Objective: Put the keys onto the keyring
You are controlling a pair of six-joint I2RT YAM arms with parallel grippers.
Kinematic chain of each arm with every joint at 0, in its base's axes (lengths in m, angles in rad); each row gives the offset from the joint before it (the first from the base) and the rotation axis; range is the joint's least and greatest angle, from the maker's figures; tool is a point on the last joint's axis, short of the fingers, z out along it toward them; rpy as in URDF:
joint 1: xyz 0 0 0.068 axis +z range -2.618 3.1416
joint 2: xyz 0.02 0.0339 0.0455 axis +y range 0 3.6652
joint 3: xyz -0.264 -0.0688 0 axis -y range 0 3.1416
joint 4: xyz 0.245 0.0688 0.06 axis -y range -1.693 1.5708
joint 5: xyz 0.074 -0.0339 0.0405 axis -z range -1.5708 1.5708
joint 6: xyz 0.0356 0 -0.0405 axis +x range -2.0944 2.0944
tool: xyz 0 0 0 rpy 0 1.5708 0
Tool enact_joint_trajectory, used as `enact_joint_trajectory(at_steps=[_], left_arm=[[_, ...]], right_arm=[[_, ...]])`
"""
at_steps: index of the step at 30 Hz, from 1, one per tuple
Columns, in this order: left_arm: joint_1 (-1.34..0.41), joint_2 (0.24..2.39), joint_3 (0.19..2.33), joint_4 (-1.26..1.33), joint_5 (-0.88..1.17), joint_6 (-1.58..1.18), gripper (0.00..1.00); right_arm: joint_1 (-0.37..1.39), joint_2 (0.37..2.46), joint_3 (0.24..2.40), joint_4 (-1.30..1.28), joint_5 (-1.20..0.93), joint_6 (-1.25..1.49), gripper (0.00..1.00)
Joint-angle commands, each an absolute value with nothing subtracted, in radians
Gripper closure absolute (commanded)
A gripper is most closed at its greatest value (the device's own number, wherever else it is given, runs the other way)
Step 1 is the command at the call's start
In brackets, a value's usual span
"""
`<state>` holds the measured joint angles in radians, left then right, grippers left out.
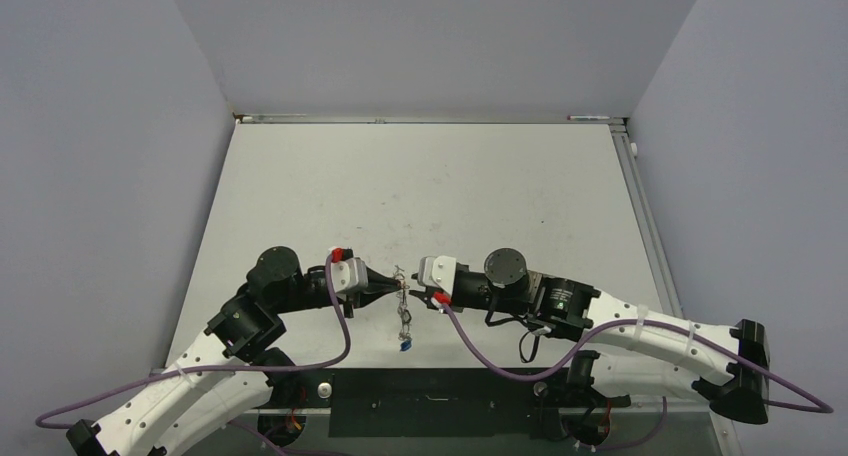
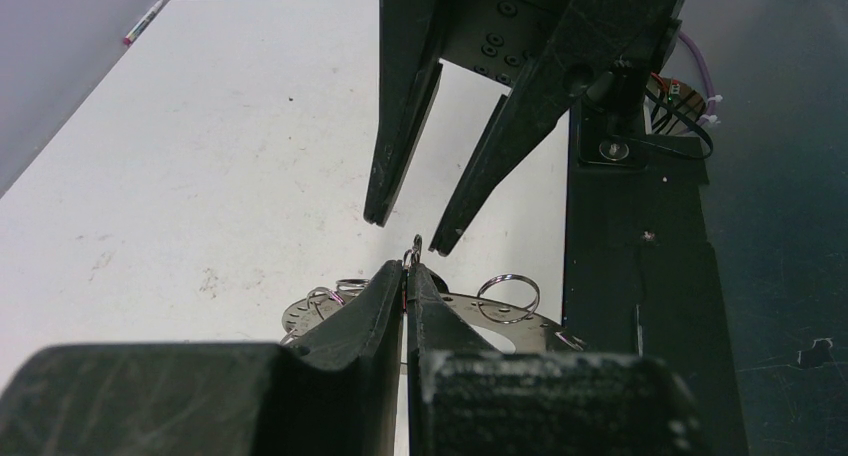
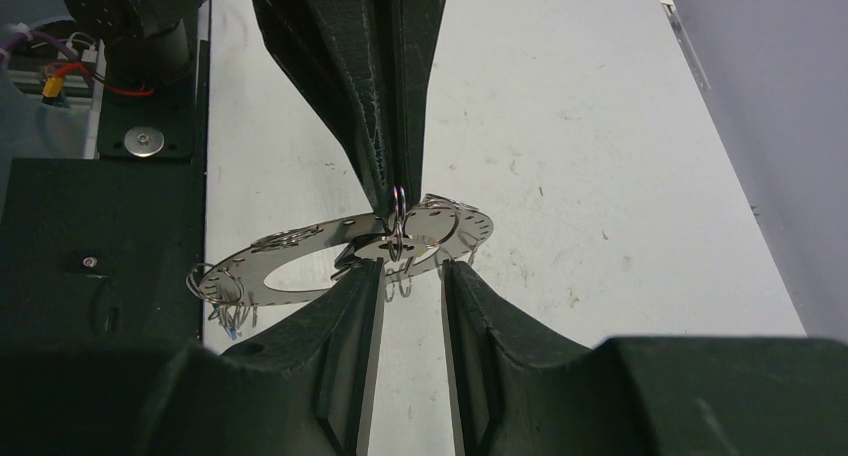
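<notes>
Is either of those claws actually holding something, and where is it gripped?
The left gripper holds the keyring by one small wire loop on its rim. The right gripper is open, holding nothing.

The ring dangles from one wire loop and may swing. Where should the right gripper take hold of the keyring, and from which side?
Probably the free part of the wire loop that the shut left gripper pinches. The right gripper, jaws open, faces it from the opposite side; the thin loop suits a pinch across its faces.
</notes>
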<state>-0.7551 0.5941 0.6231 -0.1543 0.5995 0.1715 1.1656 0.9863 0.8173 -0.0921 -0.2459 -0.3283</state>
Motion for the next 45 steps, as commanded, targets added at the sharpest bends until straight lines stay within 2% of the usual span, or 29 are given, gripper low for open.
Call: enact_joint_trajectory(at_steps=[1,19,31,45], left_arm=[[-0.747,0.589,0.627,-0.063,0.617,0.158,1.0],[-0.744,0.588,0.624,-0.061,0.622,0.155,1.0],[-0.744,0.588,0.624,-0.058,0.626,0.154,1.0],[-0.716,0.545,0.608,0.016,0.658,0.114,1.0]], right_arm=[[1.166,1.011,0.861,-0.059,-0.284,-0.319,0.71],[1.167,1.009,0.874,-0.04,-0.284,-0.326,0.74],[1.167,1.017,0.871,-0.04,-0.296,-0.327,0.95],[1.161,0.996,0.785,0.065,-0.287,-0.29,0.95]])
